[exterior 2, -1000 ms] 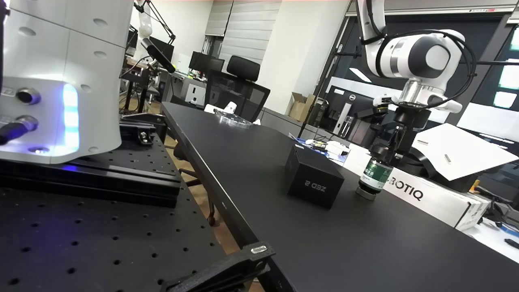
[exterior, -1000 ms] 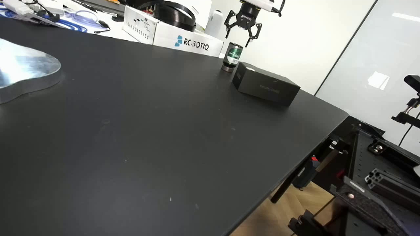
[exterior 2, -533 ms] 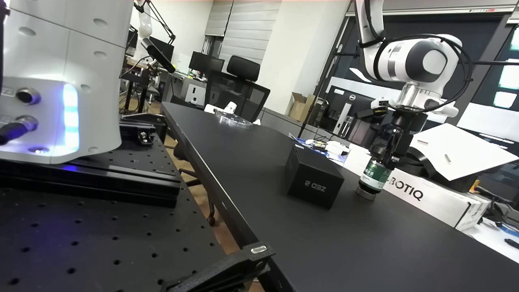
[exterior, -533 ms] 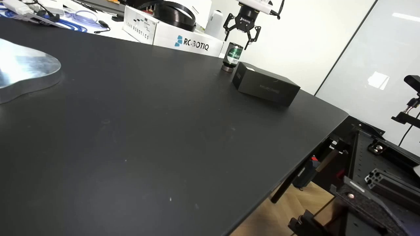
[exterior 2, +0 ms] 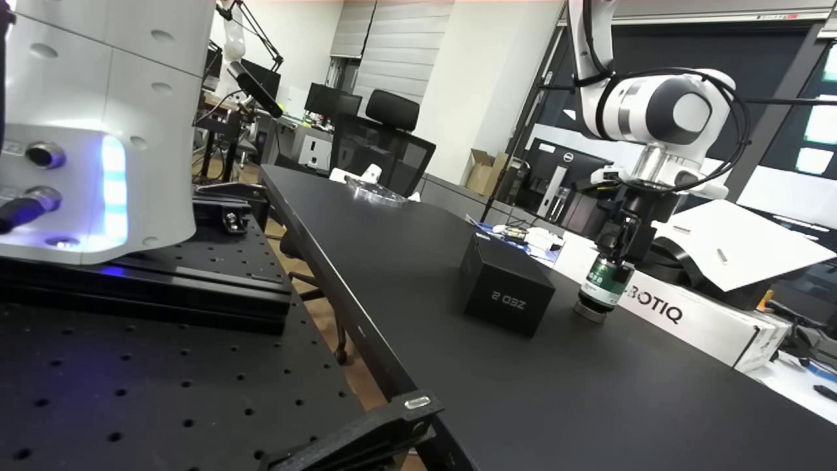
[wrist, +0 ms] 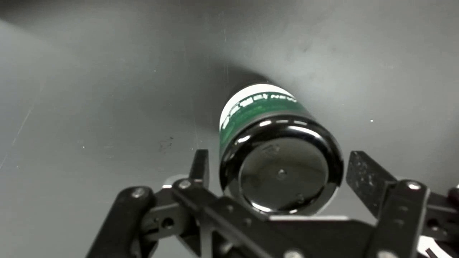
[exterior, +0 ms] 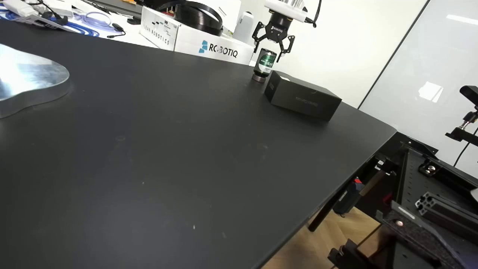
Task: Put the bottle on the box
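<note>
Gripper [wrist: 278, 159] black, jointed; fingers [wrist: 369, 179] parted wider than the bottle [wrist: 282, 173], a gap each side, nothing held. Bottle glossy, round, green-labelled, stands base-up on the scuffed table [wrist: 89, 107], just beside the matte, sharp-edged box [exterior: 302, 97].

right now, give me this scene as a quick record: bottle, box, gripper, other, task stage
bottle: standing upside down, cap on the table
box: black, on the table beside the bottle, gap between them
gripper: open, fingers either side of the bottle in the wrist view, gaps showing
other: white Robotiq box behind the bottle in an exterior view
task stage: bottle neither gripped nor on the box
</note>
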Robot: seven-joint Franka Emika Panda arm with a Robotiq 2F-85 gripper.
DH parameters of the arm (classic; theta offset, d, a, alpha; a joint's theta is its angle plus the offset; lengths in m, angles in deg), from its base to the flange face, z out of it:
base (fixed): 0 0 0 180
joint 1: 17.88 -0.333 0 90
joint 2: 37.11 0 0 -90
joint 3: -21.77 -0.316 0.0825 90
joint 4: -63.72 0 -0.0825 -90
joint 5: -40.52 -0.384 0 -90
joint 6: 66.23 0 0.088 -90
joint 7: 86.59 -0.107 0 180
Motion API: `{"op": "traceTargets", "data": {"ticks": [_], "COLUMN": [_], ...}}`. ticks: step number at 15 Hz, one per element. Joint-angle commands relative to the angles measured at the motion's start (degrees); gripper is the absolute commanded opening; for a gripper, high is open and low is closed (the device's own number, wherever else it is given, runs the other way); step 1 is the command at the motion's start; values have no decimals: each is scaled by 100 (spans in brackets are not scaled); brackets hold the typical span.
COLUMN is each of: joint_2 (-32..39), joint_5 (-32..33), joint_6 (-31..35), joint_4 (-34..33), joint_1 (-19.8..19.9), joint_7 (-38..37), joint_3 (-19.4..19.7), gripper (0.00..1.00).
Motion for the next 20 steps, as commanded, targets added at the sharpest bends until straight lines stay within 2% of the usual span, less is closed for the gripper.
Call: {"op": "traceTargets", "data": {"ticks": [1, 4, 5, 10, 20], "joint_2": [11, -339, -503, -1454, -3783], "joint_5": [-143, -179, -195, -24, 430], "joint_6": [-132, -179, -180, -255, -105], "joint_4": [-125, 98, 220, 1046, 3670], "joint_1": [7, 10, 4, -38, 3], "joint_7": [24, 68, 86, 319, 1272], "joint_3": [-15, -13, -3, 120, 263], "gripper": [69, 47, 45, 44, 44]}}
